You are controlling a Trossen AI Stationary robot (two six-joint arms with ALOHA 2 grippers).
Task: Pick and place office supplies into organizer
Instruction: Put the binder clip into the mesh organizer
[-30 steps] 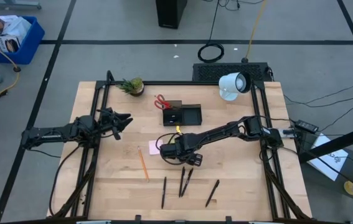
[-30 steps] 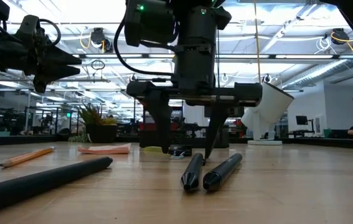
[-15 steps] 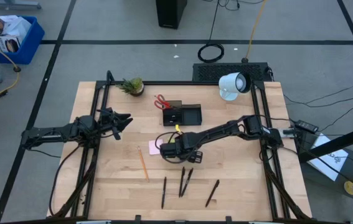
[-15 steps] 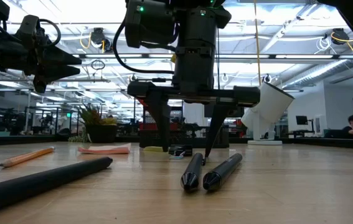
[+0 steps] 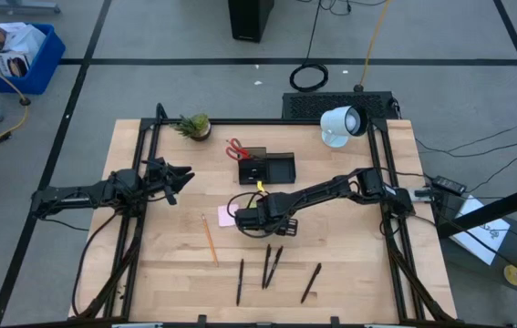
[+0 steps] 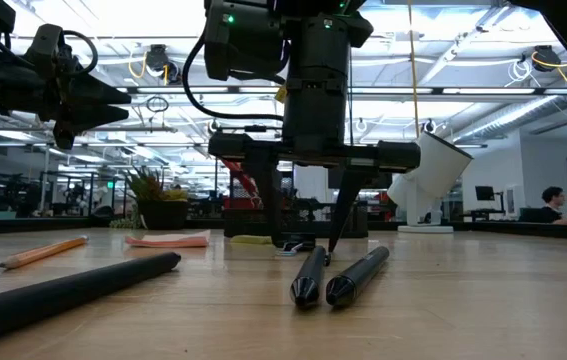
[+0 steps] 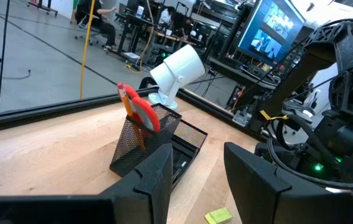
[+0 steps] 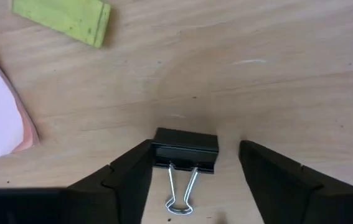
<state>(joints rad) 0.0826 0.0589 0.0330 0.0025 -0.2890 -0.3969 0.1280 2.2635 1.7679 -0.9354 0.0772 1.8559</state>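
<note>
The right gripper [image 8: 185, 163] had lowered slightly, fingers spread around a black binder clip [image 8: 185, 149] on the wooden table [image 5: 358, 264]; the left gripper [image 5: 178, 179] hung released; a person [image 6: 553, 203] sat behind.

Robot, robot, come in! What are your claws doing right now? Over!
Right gripper open, jaws straddling black binder clip on table. Left gripper open, waiting aloft. Nothing in the way.

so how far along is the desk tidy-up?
Done so far: only the red-handled scissors and a pencil stand in the organizer cup.
In hand: the right gripper sits low over a black binder clip, open fingers either side, not closed.
Left: sticky-note pad, yellow piece, pencil, four pens.
The left gripper waits open at the left.
</note>
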